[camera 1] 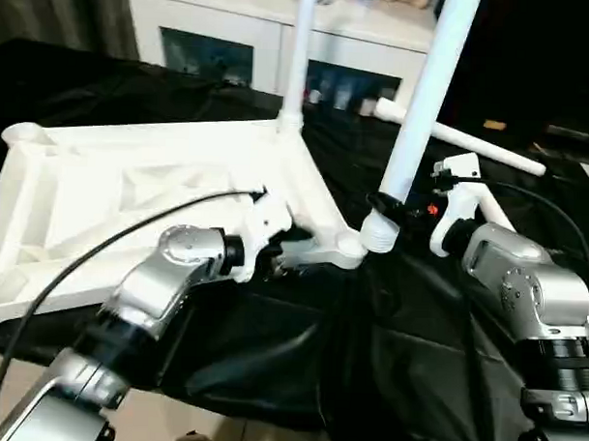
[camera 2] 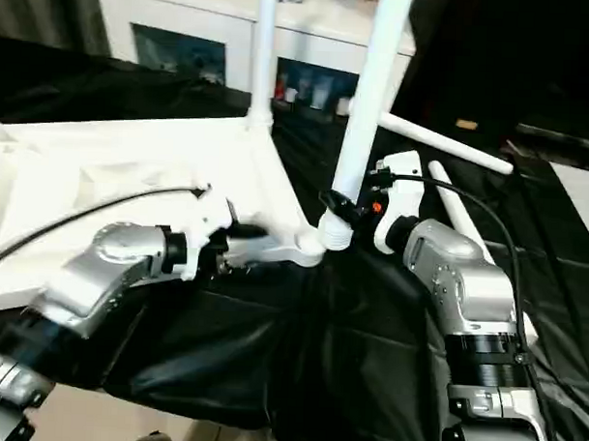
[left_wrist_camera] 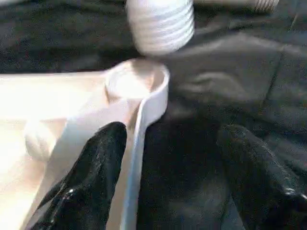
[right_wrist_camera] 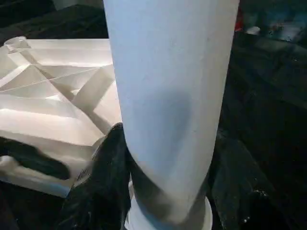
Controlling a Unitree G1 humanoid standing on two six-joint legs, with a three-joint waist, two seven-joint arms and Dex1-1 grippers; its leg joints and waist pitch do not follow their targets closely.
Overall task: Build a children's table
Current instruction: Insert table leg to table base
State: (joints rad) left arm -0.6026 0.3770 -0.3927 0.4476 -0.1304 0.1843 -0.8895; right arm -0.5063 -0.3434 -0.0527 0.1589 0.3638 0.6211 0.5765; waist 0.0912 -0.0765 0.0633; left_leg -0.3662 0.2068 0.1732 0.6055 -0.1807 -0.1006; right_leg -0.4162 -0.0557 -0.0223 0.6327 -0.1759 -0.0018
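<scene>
The right gripper [camera 1: 387, 206] pinches a leg [camera 1: 413, 138] just above the upturned tabletop's [camera 1: 131, 195] near-right corner socket [left_wrist_camera: 136, 81], the left gripper [left_wrist_camera: 168, 167] spread beside it; next, seat and twist the thread.

Dim room, white plastic glaring, wrist views blurred.

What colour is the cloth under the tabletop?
Black: the cloth under the white tabletop shows best in the left eye view.
</scene>
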